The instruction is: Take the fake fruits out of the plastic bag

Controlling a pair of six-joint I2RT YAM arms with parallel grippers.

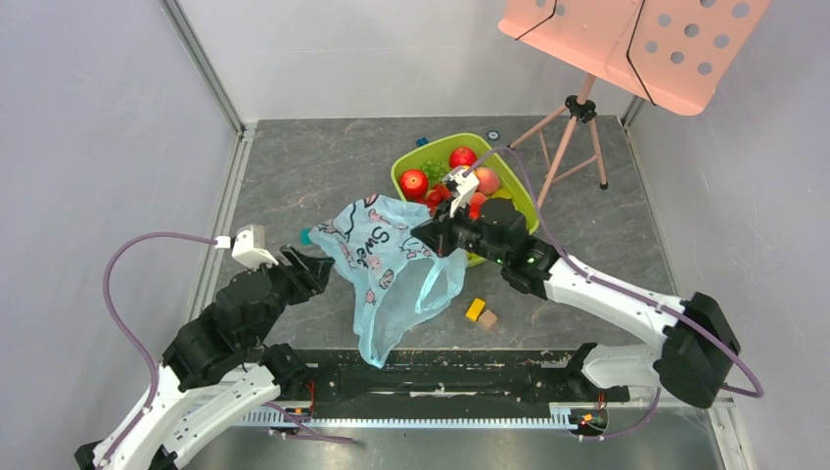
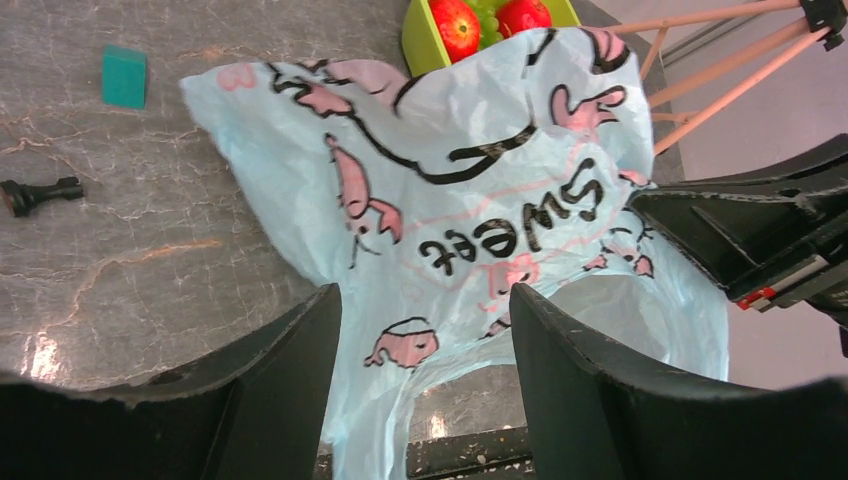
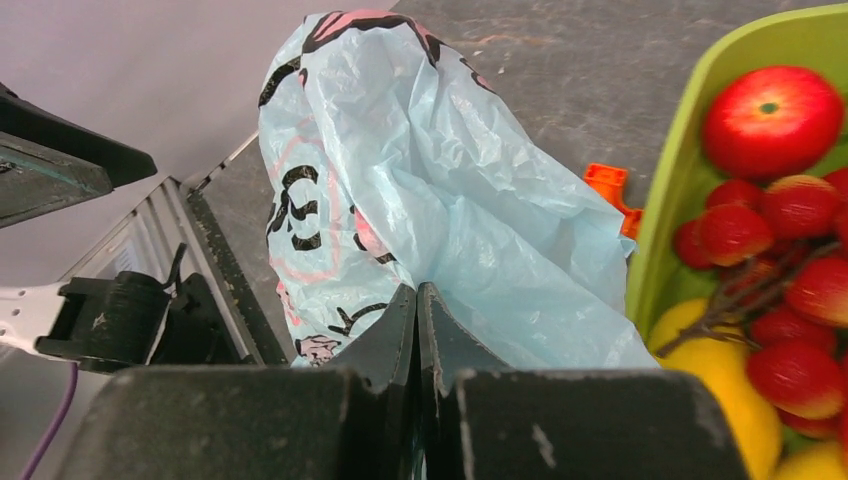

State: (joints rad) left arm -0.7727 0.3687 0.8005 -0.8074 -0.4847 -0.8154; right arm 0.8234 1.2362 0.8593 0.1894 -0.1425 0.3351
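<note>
My right claw (image 3: 416, 300) has its two fingers pressed together on a fold of the bag (image 3: 420, 180). The bag is thin, crinkly film, pale blue and half see-through, printed with pink cartoon figures and black lettering. From overhead, the bag is bunched up at that claw and trails away from it toward 7 o'clock, ending near the table's front rail.

My left claw (image 2: 425, 320) sits at 9 o'clock of the bag with its fingers apart. In its own camera the bag fills the gap at 12 o'clock, and I can't tell whether it touches.

The fruits (image 1: 460, 157) lie in a lime-green tray (image 1: 519, 191) with a smooth rounded rim, at 1 o'clock of the bag. They are glossy round red ones, small red strawberry shapes and smooth yellow ones.

A yellow block (image 1: 476, 309) and a brown block (image 1: 487, 319) sit touching at 4 o'clock of the bag. A teal block (image 2: 124, 76) lies at its 10 o'clock.
</note>
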